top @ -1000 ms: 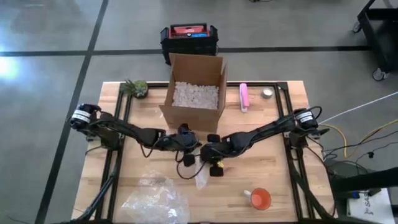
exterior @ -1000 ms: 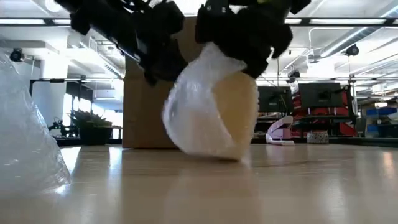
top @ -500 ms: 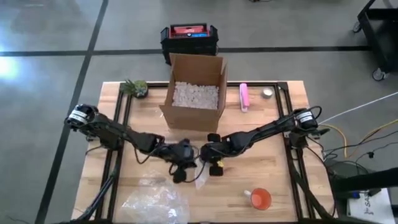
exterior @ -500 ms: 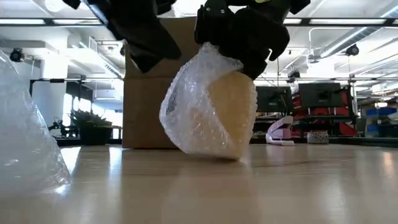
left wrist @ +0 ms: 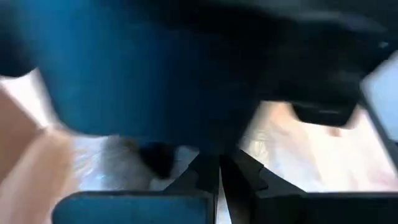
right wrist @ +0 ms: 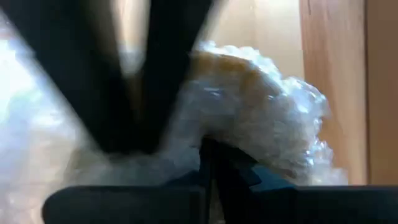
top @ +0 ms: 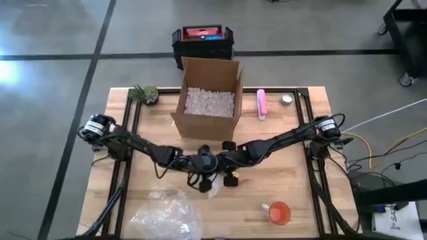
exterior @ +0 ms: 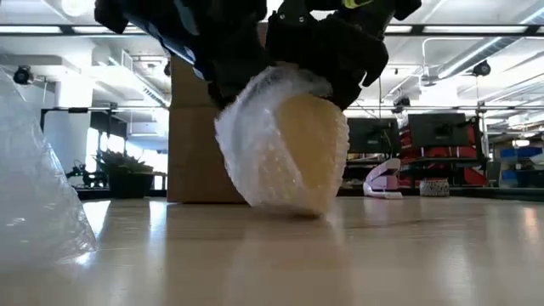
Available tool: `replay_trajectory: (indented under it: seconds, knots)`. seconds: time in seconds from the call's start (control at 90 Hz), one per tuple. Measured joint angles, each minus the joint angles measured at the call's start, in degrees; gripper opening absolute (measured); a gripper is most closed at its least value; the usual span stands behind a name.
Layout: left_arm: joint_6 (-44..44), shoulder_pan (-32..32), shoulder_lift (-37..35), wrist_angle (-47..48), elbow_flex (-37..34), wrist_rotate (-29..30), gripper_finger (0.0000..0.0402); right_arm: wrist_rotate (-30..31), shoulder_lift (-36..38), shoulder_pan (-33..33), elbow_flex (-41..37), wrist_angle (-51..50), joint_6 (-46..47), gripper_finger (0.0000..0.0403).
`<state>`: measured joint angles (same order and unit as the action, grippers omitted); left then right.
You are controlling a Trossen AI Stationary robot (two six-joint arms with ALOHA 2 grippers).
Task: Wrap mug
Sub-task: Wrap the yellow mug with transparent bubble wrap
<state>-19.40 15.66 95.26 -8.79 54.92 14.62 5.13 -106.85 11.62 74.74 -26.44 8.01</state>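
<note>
A tan mug (exterior: 308, 144) stands on the table near its middle, wound in clear bubble wrap (exterior: 255, 161). From above, only the wrap's edge (top: 215, 188) shows below the two grippers. My right gripper (top: 227, 167) is shut on the wrap at the bundle's top right. My left gripper (top: 204, 172), fingers shut (left wrist: 219, 163), is down on the bundle's top left. The mug's handle and rim are hidden by wrap and grippers. My left gripper lies with its shut fingers against the wrap's loose upper left part (exterior: 242, 93), coming slanting down from the table's left. Whether any wrap is caught between the fingers, I cannot tell. My right gripper pinches gathered wrap at the bundle's top (right wrist: 214, 134) between its two fingers, slanting down from the table's right. The bundle's base rests on the table, tilted a little.
An open cardboard box (top: 208, 99) of packing peanuts stands just behind the grippers. An orange mug (top: 279, 213) sits at the near right and a loose heap of bubble wrap (top: 163, 213) at the near left. A plant (top: 145, 93) and a pink object (top: 261, 104) are at the far edge.
My left gripper drew back from the bundle toward the table's near left, then came back right onto its top left. The wrap's open left flap still bulges out, and more of the mug shows bare. My right gripper kept its hold.
</note>
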Motion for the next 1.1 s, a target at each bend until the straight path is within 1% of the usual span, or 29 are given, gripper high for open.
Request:
replay_trajectory:
  seconds: [0.178,0.244,0.367,0.478,0.633,0.733,0.833,0.889,1.022,1.1]
  knots:
    - [-2.04,-0.43,2.32,-0.68,-0.19,0.68,0.0,-0.41,0.13,0.05,0.19,-0.43,-0.1,0.0002]
    - [-2.17,-0.43,4.2,-1.1,-0.15,-0.07,0.0,-0.54,0.31,0.13,1.22,-2.41,-0.75,0.0002]
    - [-3.43,-0.46,5.92,-1.1,-0.17,0.57,0.0,-1.01,0.8,0.11,3.8,-8.22,-1.8,0.0002]
    - [-3.49,-0.52,5.92,-1.14,-0.09,0.41,0.0,-1.01,1.8,0.11,5.95,-13.7,-2.92,0.0002]
    - [-3.63,-0.57,5.33,-1.52,-0.26,0.15,0.0,-0.63,3.67,1.08,9.32,-15.42,-4.29,0.0002]
    - [-3.5,-0.57,5.02,-1.58,-0.35,-0.05,0.0,-0.84,3.44,1.6,10.26,-15.26,-5.62,0.0002]
    - [-3.21,-0.57,4.83,-1.79,-0.35,-0.09,0.0,-3.46,4.08,1.57,10.36,-13.29,-5.64,0.0002]
    - [-3.21,-0.57,4.83,-1.91,-0.35,-0.09,0.0,-4.92,3.7,1.51,9.54,-13.35,-5.22,0.0002]
    - [-3.63,-0.54,4.83,-1.16,-0.61,0.2,0.0,-5.36,1.07,1.64,6.82,-11.22,-5.21,0.0002]
    - [-4.23,-0.57,4.61,-2.63,-0.42,-0.2,0.0,-5.32,-0.62,1.39,5.22,-10.53,-5.66,0.0002]
